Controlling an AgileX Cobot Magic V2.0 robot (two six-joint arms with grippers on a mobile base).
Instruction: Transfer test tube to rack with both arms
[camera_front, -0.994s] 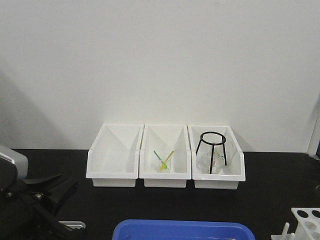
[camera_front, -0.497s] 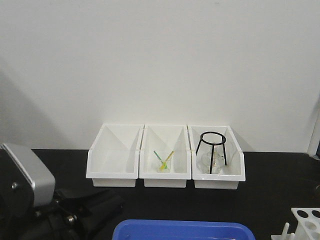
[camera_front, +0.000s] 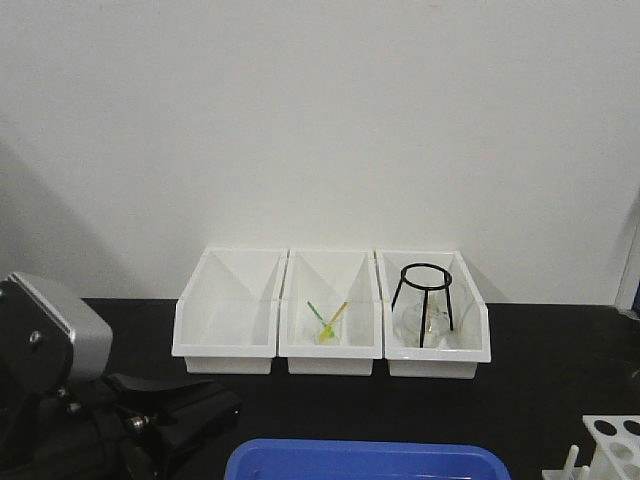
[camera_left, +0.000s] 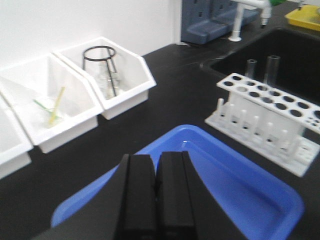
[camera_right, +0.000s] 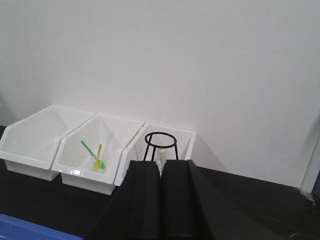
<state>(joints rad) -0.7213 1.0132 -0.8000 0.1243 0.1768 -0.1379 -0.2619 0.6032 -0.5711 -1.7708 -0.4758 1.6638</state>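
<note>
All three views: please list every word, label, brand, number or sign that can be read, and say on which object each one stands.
None: no readable text appears in any view.
The three white plastic bins, blue plastic tray, white plastic test-tube rack and both shut black grippers, left and right, show no lettering.
The blurred blue-grey unit behind cannot be read.
</note>
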